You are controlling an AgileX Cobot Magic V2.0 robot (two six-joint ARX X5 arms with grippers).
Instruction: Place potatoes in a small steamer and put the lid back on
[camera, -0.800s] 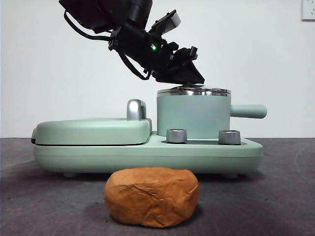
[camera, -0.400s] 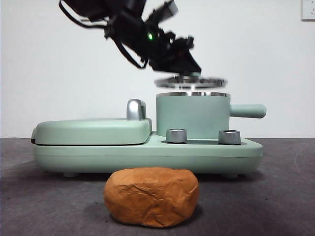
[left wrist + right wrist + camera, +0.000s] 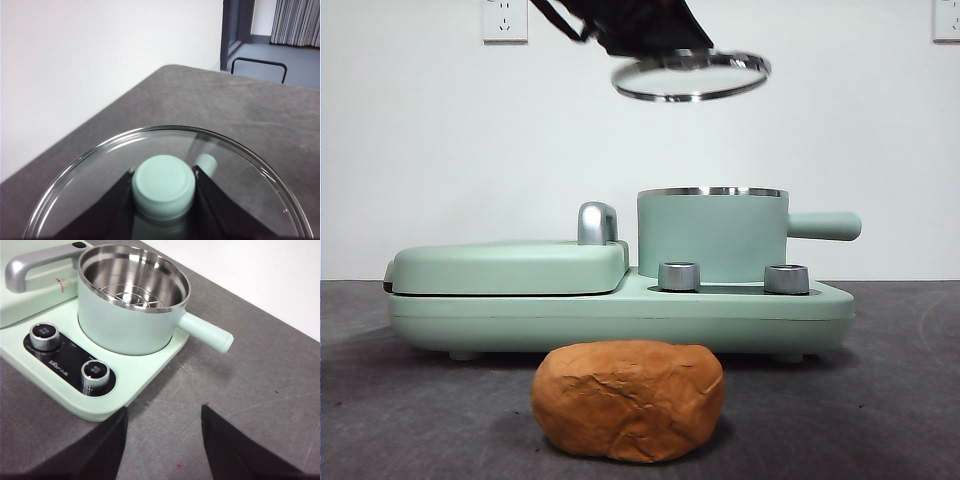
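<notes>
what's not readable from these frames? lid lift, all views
- Left gripper: front view cuts its body off at the top edge; only the lid hangs clear.
- Potato: shown in the front view only, absent from both wrist views.
- Steamer interior: hidden by its wall in the front view; the right wrist view shows a rack.
- Panel text by the knobs: too small.

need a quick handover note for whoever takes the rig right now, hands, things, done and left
Left hand: shut on the lid's knob, holding it high above the small steamer.
Right hand: open and empty, above the table near the steamer's handle side.
Potato: on the table in front of the cooker base, untouched.
Done: lid off, steamer open with only its rack inside.
Left: put the potato in the steamer, then set the lid back on.
</notes>
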